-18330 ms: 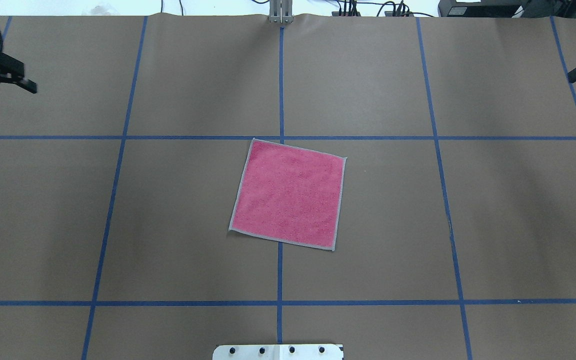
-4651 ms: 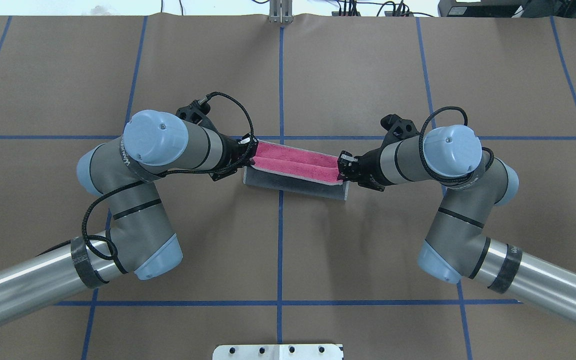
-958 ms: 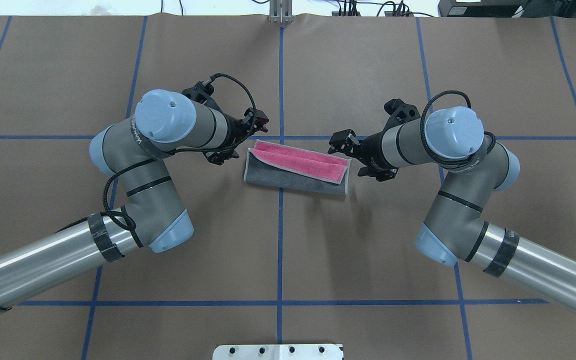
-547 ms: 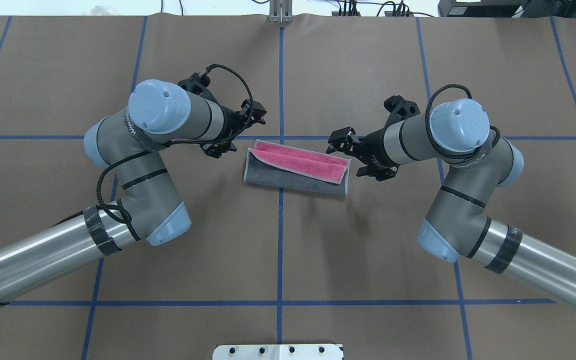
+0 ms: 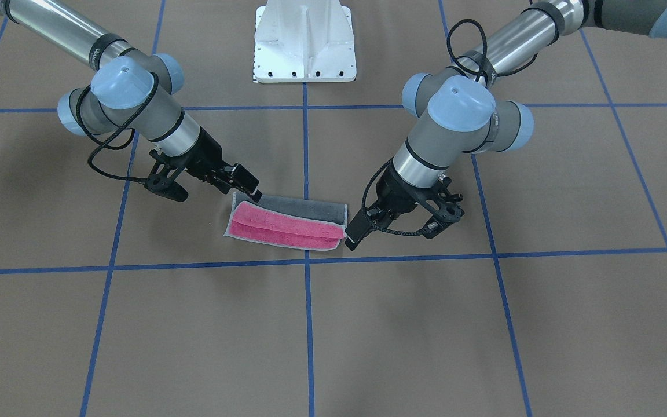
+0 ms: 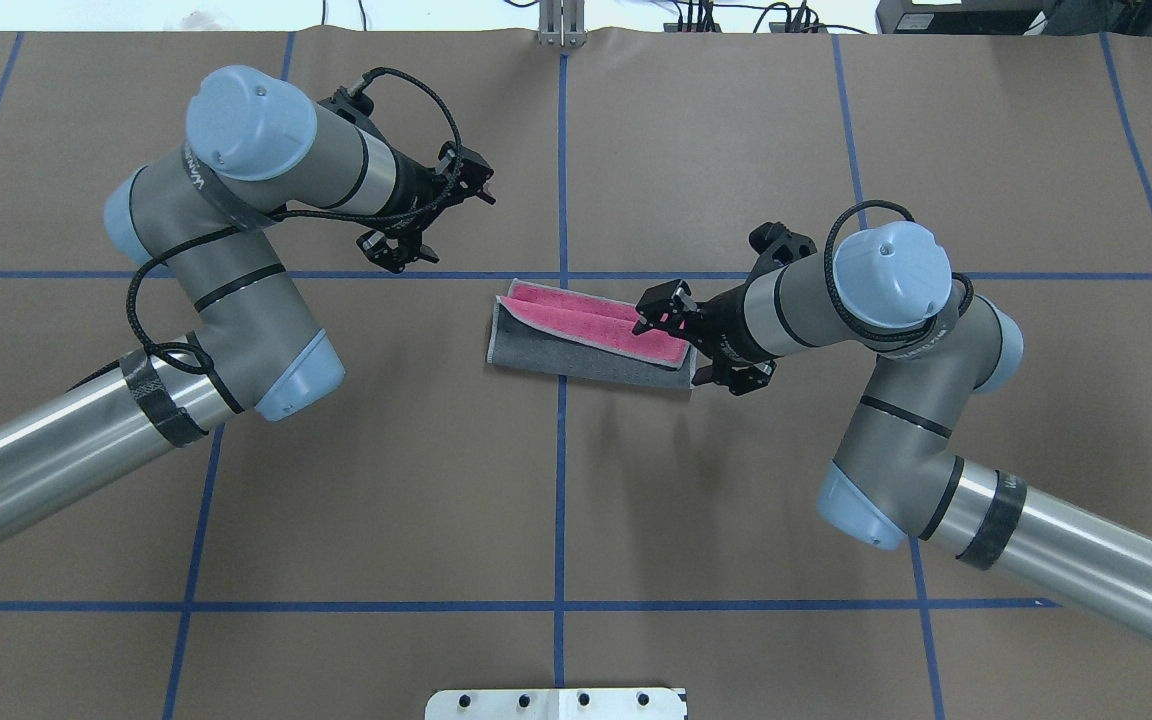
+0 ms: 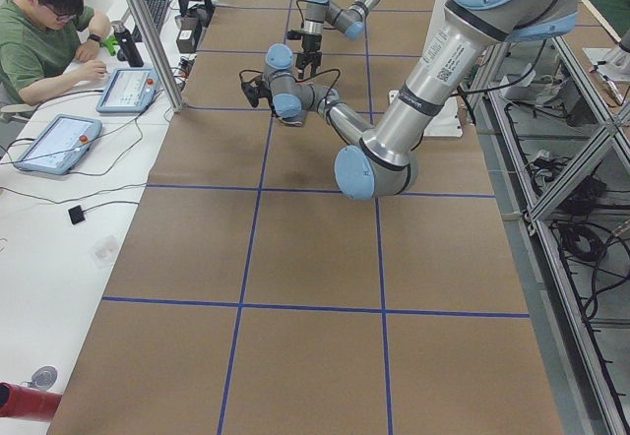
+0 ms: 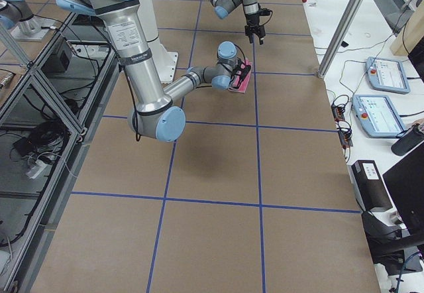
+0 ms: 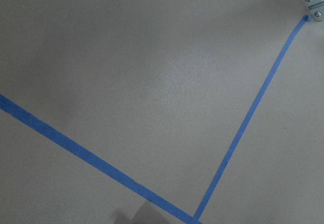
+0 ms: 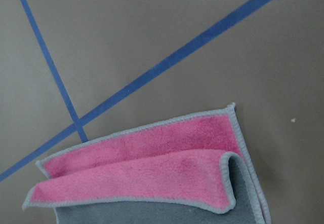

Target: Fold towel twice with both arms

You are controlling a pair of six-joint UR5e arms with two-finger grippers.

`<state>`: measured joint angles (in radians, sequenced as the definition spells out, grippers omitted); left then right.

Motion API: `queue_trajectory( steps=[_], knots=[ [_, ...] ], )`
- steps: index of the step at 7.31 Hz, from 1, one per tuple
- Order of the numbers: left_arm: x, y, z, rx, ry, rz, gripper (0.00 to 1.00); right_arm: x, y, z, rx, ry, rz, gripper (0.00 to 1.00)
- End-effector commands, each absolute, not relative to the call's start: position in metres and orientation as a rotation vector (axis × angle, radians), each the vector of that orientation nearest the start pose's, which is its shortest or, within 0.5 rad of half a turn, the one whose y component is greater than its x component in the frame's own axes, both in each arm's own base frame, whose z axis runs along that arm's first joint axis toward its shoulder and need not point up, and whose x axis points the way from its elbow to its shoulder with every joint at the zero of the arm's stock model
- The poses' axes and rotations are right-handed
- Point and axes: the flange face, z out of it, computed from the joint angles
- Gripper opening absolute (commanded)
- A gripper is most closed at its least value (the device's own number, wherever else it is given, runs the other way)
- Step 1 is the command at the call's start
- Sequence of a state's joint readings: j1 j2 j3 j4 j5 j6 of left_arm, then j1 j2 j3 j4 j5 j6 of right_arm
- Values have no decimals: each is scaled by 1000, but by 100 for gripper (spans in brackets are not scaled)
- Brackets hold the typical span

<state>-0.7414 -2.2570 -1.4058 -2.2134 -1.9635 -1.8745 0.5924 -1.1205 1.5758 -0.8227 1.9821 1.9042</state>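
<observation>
Left pincer [image 6: 441, 222] lifted clear; right pincer [image 6: 684, 345] overhangs towel [image 6: 576, 345] edge.

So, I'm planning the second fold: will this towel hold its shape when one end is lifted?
Probably not: the towel sags in soft, curved layers, so a lifted end should droop. It looks thin and is likely light. Its fuzzy pile should resist slipping.

From my end I count one towel [image 6: 586, 345], two arms [image 6: 236, 300] [image 6: 896, 430], two grippers [image 6: 471, 180] [image 6: 658, 308], one white pedestal base [image 5: 304, 40], and in the left view one person [image 7: 44, 36] and two tablets [image 7: 128, 89] [image 7: 49, 143] at upper left
</observation>
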Motion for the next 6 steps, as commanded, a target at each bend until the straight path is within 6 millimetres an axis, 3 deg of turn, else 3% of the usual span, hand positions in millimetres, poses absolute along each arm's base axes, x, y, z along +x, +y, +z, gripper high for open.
queue_trajectory(
  steps=[1, 4, 6],
  knots=[
    [474, -567, 247, -92, 1218, -691, 100, -509, -434, 306, -249, -1235, 587, 99],
    [473, -566, 249, -92, 1218, -691, 100, -513, -439, 308, -223, -1221, 610, 99],
    [473, -566, 250, -92, 1216, -692, 100, -516, -454, 299, -199, -1202, 631, 99]
  ],
)
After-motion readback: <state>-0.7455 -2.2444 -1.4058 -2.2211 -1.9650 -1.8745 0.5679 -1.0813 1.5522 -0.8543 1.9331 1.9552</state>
